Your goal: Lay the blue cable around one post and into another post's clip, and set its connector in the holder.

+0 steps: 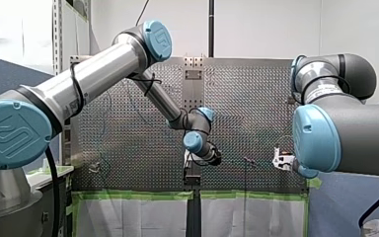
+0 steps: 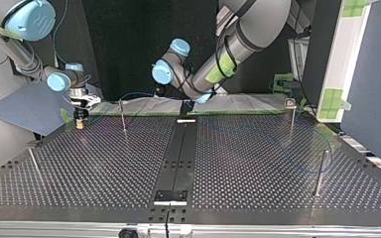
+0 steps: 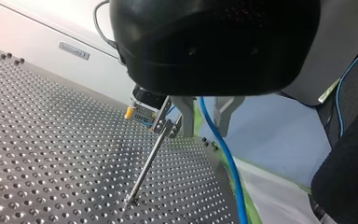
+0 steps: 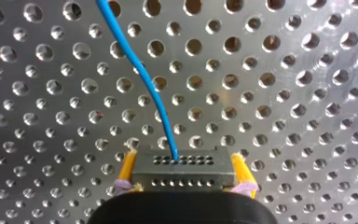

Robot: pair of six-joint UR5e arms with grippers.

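The blue cable [image 3: 228,163] runs down between my left gripper's [image 3: 205,133] metal fingers, which stand narrowly apart around it with a small gap on each side. Just beside those fingers stands a thin metal post [image 3: 147,168] with a clip [image 3: 166,126] at its top. Beyond the post my right gripper [image 4: 182,170] is shut on the dark connector [image 4: 182,164] between yellow pads [image 4: 128,168]. The cable [image 4: 140,70] leaves the connector's face over the perforated table [image 4: 284,93]. In the top view my right gripper [image 2: 81,113] hangs at the table's far left corner.
Other thin posts stand at the top view's far right [image 2: 292,119], near right [image 2: 320,173] and near left [image 2: 33,163]. A black rail [image 2: 181,153] runs down the table's middle with a small fixture [image 2: 169,196] at its near end. Green tape edges the far side.
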